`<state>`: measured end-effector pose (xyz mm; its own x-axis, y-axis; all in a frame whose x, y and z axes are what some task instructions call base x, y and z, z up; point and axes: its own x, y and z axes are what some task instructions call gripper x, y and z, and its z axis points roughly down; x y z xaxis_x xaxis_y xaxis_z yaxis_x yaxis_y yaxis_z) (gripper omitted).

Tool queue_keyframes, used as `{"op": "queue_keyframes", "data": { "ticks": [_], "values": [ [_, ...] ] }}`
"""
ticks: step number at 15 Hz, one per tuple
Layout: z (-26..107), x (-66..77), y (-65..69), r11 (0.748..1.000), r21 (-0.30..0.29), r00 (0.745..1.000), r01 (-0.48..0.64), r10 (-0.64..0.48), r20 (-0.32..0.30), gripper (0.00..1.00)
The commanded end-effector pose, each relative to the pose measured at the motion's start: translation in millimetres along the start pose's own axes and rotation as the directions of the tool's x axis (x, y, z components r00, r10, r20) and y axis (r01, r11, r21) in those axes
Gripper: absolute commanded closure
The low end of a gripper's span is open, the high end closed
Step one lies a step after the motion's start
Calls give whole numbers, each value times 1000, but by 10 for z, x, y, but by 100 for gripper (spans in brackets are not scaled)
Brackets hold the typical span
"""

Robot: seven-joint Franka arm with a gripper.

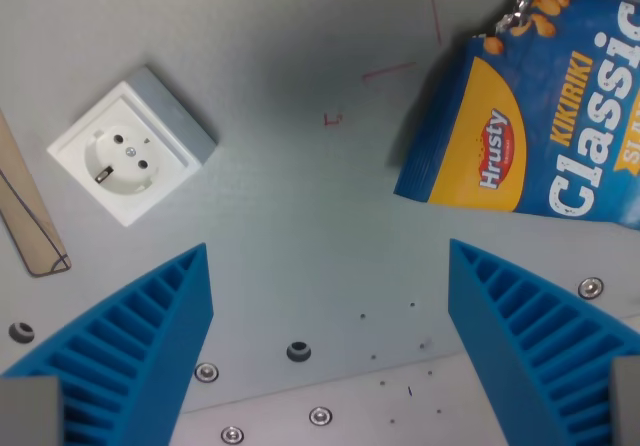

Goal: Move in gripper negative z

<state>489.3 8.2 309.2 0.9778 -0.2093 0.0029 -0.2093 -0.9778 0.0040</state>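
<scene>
My gripper [330, 296] looks straight down at a grey table [300, 196]. Its two blue ribbed fingers show at the bottom, one at the wrist view's left [140, 346] and one at the wrist view's right [530, 346]. They stand wide apart with nothing between them. Grey surface and a pale plate edge with screws and a hole lie under the gap.
A white wall socket [128, 148] on a grey base lies at the upper left. A blue Hrusty Kikiriki Classic snack bag [540, 106] lies at the upper right. A wooden piece [25, 206] sits at the left edge. Screws and a hole [298, 351] mark the plate near the bottom.
</scene>
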Motion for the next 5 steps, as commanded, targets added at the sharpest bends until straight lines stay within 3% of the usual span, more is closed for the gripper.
{"op": "queue_keyframes", "data": {
  "ticks": [1, 5],
  "values": [
    [-214, -50, 11, 1000, -3, 1000, 0, 0, 14, 0],
    [-414, -47, 11, 1000, -3, 1000, 0, 0, 14, 0]
  ]
}}
